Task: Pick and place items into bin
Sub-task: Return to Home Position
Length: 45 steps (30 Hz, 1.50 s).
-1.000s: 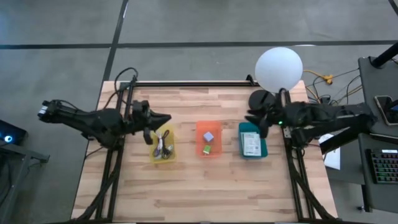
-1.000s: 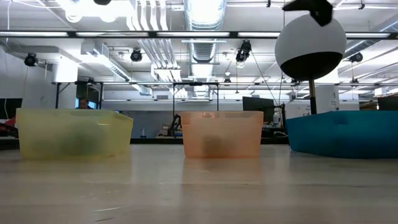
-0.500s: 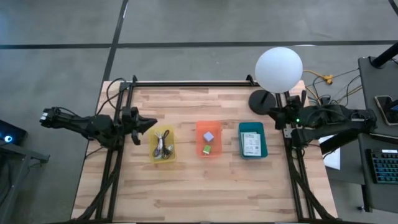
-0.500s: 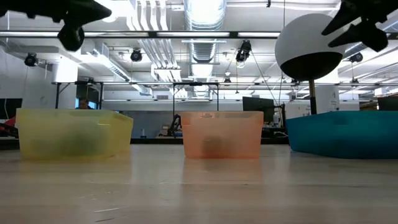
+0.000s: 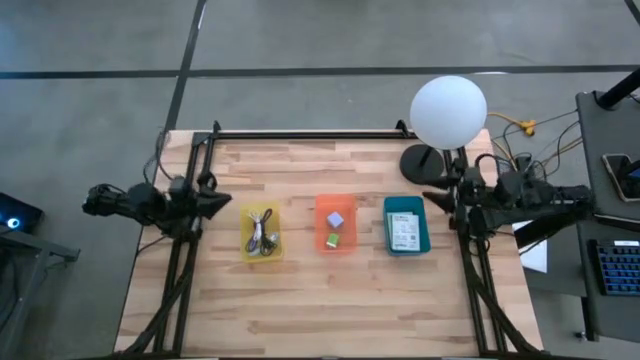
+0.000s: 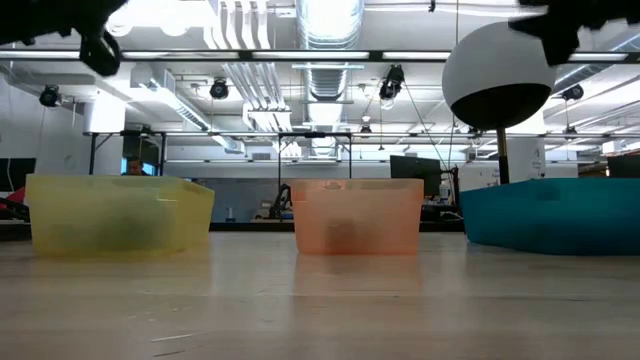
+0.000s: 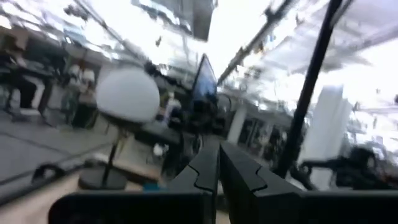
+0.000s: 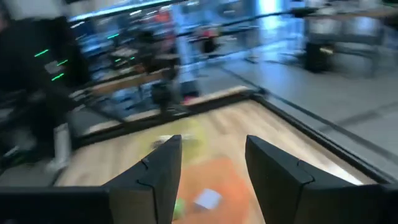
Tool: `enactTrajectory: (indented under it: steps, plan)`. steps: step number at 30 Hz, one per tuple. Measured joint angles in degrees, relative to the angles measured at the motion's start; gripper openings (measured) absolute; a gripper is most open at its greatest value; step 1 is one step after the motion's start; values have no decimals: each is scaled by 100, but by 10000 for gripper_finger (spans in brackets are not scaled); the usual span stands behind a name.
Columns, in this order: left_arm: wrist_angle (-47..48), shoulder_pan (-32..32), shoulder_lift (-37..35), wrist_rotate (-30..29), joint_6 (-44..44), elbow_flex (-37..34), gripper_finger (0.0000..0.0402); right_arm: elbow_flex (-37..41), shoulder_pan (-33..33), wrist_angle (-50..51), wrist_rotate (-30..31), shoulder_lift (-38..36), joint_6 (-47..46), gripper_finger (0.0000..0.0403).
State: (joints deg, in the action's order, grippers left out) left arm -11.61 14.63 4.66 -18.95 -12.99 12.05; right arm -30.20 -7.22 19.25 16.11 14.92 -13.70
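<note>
Three small bins stand in a row on the table. The yellow bin (image 5: 262, 232) holds the dark coiled cable and the whitish cable (image 5: 262, 238). In the orange bin (image 5: 336, 223) lie the lavender cube (image 5: 336, 218) and the green cube (image 5: 332, 240). The teal bin (image 5: 406, 224) holds the white printed packets (image 5: 404, 232). My left gripper (image 5: 222, 203) hangs shut near the table's left edge, left of the yellow bin. My right gripper (image 5: 430, 197) is open near the right edge, right of the teal bin. Both are up in the air and empty.
A lamp with a white globe (image 5: 448, 110) on a dark round base (image 5: 420, 163) stands at the table's far right, close to my right arm. Black frame rails run along the left, right and far edges. The near half of the wooden table (image 5: 330, 300) is bare.
Both arms have drawn back from the bins. My left gripper moved from over the yellow bin toward the table's left edge. My right gripper moved from beside the teal bin toward the right edge. The bins and their contents have stayed put.
</note>
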Motion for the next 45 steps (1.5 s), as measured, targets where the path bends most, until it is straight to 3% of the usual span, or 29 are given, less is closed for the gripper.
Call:
enactTrajectory:
  steps: [2, 7, 10, 15, 26, 33, 39, 42, 45]
  plan:
    - [30, 7, -65, 66, -73, -213, 0, 422, 7, -97, 370, -348, -270, 164]
    - [-592, 5, -268, 392, -328, -805, 0, 1257, 2, -160, 309, -1480, -521, 164]
    - [-787, 2, -305, 395, -529, -1156, 0, 1446, 11, -124, 295, -1453, -604, 164]
    - [-807, 1, -153, 385, -615, -1126, 0, 1568, 11, 101, 452, -1366, -1004, 164]
    - [-694, 1, 138, 373, -615, -1152, 0, 1616, 13, 216, 484, -1182, -903, 164]
    - [-808, -535, -333, 392, -612, -1161, 0, 1947, 268, 104, 494, -1484, -899, 164]
    - [-822, -1516, -305, 351, -613, -1163, 0, 2544, 606, -750, 331, -1484, -880, 164]
    - [-948, -1737, -305, 305, -611, -1165, 0, 2951, 613, -2328, 377, -1496, -885, 164]
    - [-858, -1829, -305, 232, -611, -1167, 0, 2971, 556, -2822, 379, -1495, -906, 164]
